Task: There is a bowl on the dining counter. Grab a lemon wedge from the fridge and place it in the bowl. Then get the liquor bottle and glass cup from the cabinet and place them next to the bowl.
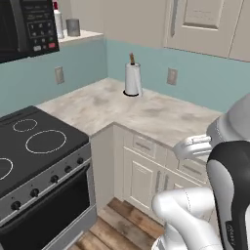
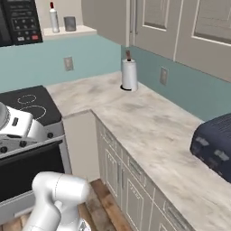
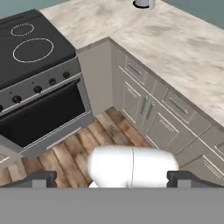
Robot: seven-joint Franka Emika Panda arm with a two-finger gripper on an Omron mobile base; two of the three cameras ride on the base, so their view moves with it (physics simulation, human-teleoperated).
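With the jaws (image 3: 112,179) spread wide and nothing held, the arm is seen at a corner counter (image 1: 146,110) beside the stove (image 1: 34,146), a paper towel roll (image 1: 132,78) behind it, every fetch of lemon, bottle and cup judged yet undone.

Home kitchen, black stove (image 1: 34,146), marbled counter (image 2: 153,131), cream cabinets (image 3: 148,109), microwave (image 1: 24,27)

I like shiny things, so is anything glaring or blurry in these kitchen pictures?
Left base view: soft even light, no glare on the stove, and the paper towel roll casts a faint shadow. Right base view: a little fuzzy all over. Hand view: the counter looks matte, not shiny.
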